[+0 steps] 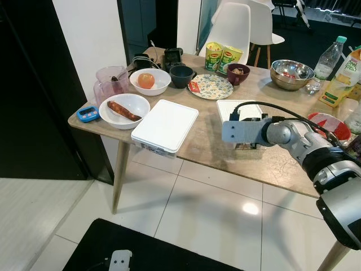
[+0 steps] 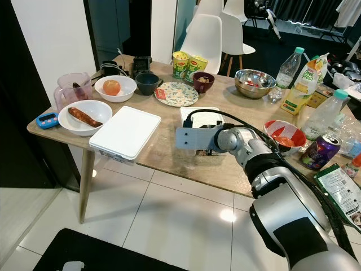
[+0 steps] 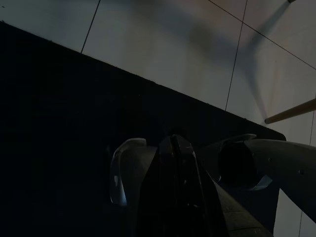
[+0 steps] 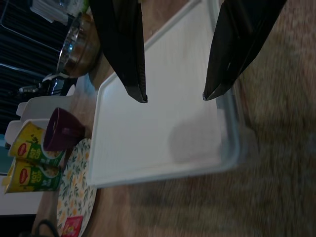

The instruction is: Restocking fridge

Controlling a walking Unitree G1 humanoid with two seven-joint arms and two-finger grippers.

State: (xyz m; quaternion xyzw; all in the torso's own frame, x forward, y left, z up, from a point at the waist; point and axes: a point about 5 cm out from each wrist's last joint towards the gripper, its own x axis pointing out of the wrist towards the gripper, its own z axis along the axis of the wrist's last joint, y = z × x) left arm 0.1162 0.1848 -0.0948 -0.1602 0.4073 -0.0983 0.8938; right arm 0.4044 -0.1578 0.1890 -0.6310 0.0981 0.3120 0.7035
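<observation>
A small white lidded container (image 4: pixel 163 133) lies on the wooden table (image 1: pixel 214 152), right of the middle. My right gripper (image 4: pixel 175 96) hovers just above its lid, open, both black fingers pointing down at it with nothing between them. From the head, my right arm (image 1: pixel 293 138) reaches in from the right, and its wrist block covers the container's near end (image 2: pixel 200 116). A larger white lidded box (image 1: pixel 165 125) sits at the front edge, left of the small one. My left gripper (image 3: pixel 174 143) hangs idle over a dark mat, fingers pressed together.
Left of the big box stand a white bowl with a sweet potato (image 1: pixel 124 110), a bowl with an orange fruit (image 1: pixel 149 81) and a blue timer (image 1: pixel 88 113). Behind are a floral plate (image 1: pixel 210 86), a dark cup (image 1: pixel 181 75), a steel bowl (image 1: pixel 291 73), bottles and a juice carton (image 2: pixel 299 84).
</observation>
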